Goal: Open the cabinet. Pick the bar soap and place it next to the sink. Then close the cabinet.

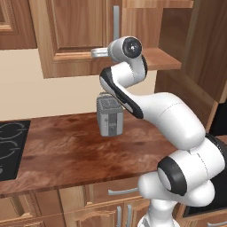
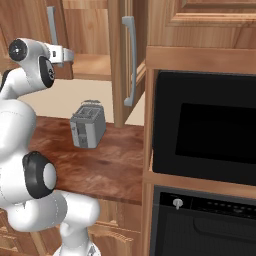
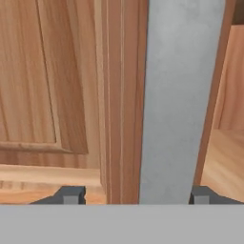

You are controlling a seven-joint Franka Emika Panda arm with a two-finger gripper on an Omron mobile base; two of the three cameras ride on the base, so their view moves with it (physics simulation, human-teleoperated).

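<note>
Cabinet (image 1: 75, 40) hangs above the worktop (image 1: 66, 146) in my left base view, its left door shut, and my arm reaches up so the wrist sits at the lower end of that door's grey bar handle (image 1: 116, 20). A grey toaster (image 1: 109, 116) stands on the worktop behind the arm.

From the right base view I see the right door (image 2: 117, 60) swung out edge-on, its handle (image 2: 130, 60) facing me, a black oven (image 2: 205, 125) at the right.

Through the hand view, the hand (image 3: 136, 194) is spread, one fingertip (image 3: 71, 194) on each side of the grey bar, apart from it. I cannot make out the bar soap.
</note>
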